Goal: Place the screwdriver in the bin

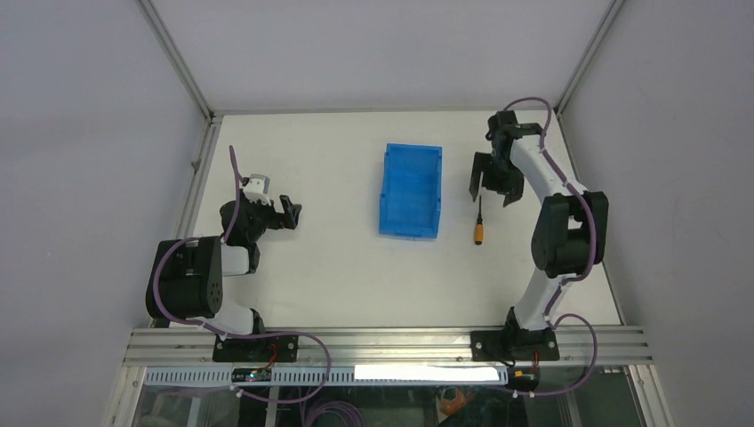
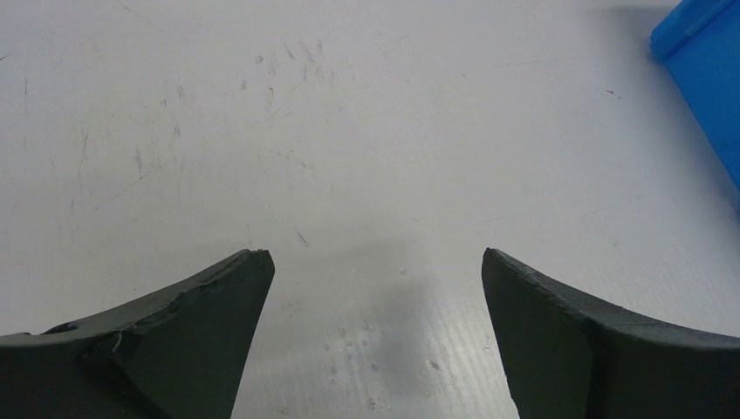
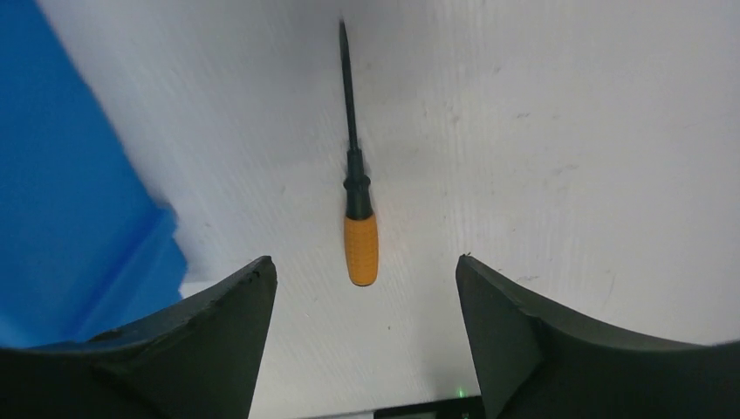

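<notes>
Two pincers, both open, nothing held. Right pincer (image 1: pixel 492 190) hangs above small screwdriver with orange handle and thin black shaft (image 1: pixel 480 221), not touching it. Screwdriver lies flat on white surface (image 1: pixel 338 276), just right of bright blue rectangular plastic bin (image 1: pixel 409 229), apart from it, handle toward arm bases. Right wrist view: screwdriver (image 3: pixel 357 196) centred between the spread fingers (image 3: pixel 218 332), bin (image 3: pixel 70 201) at left. Left pincer (image 1: pixel 298 213) low over surface, well left of bin; bin corner (image 2: pixel 707 70) at edge of left wrist view.
</notes>
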Controlling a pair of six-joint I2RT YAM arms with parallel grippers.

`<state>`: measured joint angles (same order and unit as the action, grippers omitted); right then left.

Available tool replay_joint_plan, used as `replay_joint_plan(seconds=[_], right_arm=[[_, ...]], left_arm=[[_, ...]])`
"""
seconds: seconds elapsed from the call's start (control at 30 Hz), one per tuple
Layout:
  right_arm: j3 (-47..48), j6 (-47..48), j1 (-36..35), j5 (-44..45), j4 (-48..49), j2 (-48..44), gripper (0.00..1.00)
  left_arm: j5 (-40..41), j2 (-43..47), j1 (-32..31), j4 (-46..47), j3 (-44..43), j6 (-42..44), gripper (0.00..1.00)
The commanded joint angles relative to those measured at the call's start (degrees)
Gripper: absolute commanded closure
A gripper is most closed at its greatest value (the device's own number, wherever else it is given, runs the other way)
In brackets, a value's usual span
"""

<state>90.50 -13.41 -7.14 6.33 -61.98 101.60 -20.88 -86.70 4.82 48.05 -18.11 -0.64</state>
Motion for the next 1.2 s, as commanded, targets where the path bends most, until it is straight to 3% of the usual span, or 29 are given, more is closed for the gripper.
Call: replay_joint_plan(seconds=[0.0,0.1,0.3,0.47,0.5,0.53,0.73,0.97,1.17], right_arm=[[-6.7,0.2,0.2,-5.8,3.2,2.0,0.25],[-11.1,0.1,0.2,-5.5,6.8,4.8,0.29],[-16.4,0.0,0.3,-4.8,12.2,7.3,0.47],[-16.5,1.5,0.2,-4.7,13.3,8.5,0.72],[-16.4,1.9,0.2,-4.5,13.2,8.3,0.83],[-16.2,2.3,0.2,-4.1,12.9,7.9,1.00],[-10.5,2.3,0.2,-1.1,3.3,1.7,1.00],[3.1,1.1,0.2,-2.3,-12.5,-4.6,1.00],[12.6,-3.2,-3.7,-5.8,-17.3,-5.9,1.00]], left_arm=[[0.4,0.0,-0.6,4.2,-1.1,0.0,0.01],[0.4,0.0,-0.6,4.2,-1.1,0.0,0.01],[0.4,0.0,-0.5,4.2,-1.2,0.0,0.01],[0.4,0.0,-0.6,4.2,-1.2,0.0,0.01],[0.4,0.0,-0.6,4.2,-1.2,0.0,0.01],[0.4,0.0,-0.6,4.2,-1.2,0.0,0.01],[0.4,0.0,-0.6,4.2,-1.2,0.0,0.01],[0.4,0.0,-0.5,4.2,-1.2,0.0,0.01],[0.4,0.0,-0.6,4.2,-1.1,0.0,0.01]])
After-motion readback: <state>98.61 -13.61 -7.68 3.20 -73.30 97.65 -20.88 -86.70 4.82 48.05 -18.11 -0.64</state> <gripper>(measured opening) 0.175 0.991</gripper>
